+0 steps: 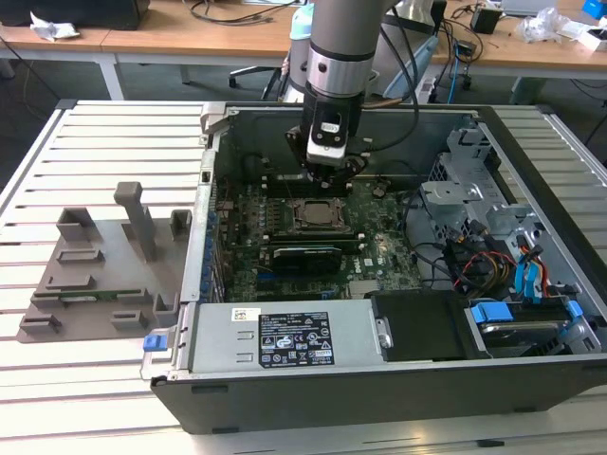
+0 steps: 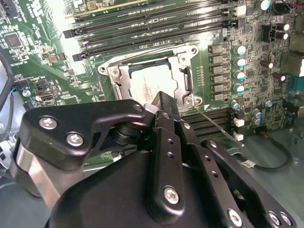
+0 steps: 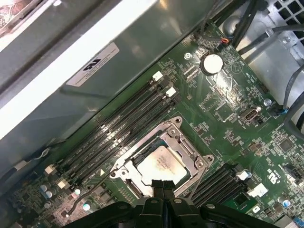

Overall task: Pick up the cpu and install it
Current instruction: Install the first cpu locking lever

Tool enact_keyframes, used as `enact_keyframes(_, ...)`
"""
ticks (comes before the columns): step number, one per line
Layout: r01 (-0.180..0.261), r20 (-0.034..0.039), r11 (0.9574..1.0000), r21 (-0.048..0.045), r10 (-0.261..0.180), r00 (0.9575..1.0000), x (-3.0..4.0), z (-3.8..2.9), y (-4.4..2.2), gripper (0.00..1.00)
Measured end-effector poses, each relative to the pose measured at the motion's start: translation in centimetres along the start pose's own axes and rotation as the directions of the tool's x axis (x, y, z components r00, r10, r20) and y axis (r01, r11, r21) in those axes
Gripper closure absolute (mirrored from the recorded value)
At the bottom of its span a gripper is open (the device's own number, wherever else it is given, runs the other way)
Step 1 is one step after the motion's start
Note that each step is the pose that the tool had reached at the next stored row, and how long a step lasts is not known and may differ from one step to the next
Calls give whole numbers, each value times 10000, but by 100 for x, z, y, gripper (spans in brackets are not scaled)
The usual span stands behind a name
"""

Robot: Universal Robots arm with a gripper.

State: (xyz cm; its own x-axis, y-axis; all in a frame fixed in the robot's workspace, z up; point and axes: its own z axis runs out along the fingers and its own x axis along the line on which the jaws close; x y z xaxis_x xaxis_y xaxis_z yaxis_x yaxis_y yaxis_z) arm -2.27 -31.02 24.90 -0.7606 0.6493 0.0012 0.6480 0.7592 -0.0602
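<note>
Exterior view: open computer case on slatted table. First wrist view: cpu apparently seated in socket frame, just beyond clenched, empty pincer.

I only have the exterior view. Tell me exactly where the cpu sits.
Observer: In both wrist views the cpu lies flat inside the socket, silvery top up.
Operator: Report the gripper.
Observer: The gripper is shut, its fingers pressed together, with nothing between them.
Operator: Say where it stands relative to the chip.
Observer: In the first wrist view its tips overlap one edge of the cpu. I cannot tell whether they touch it.
</note>
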Motion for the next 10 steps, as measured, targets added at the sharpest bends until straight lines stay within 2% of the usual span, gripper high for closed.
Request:
enact_keyframes(7,680,41,9977,2,-680,9977,0,0,0,89)
enact_keyframes(10,1111,67,9938,5,-1111,9938,0,0,0,89)
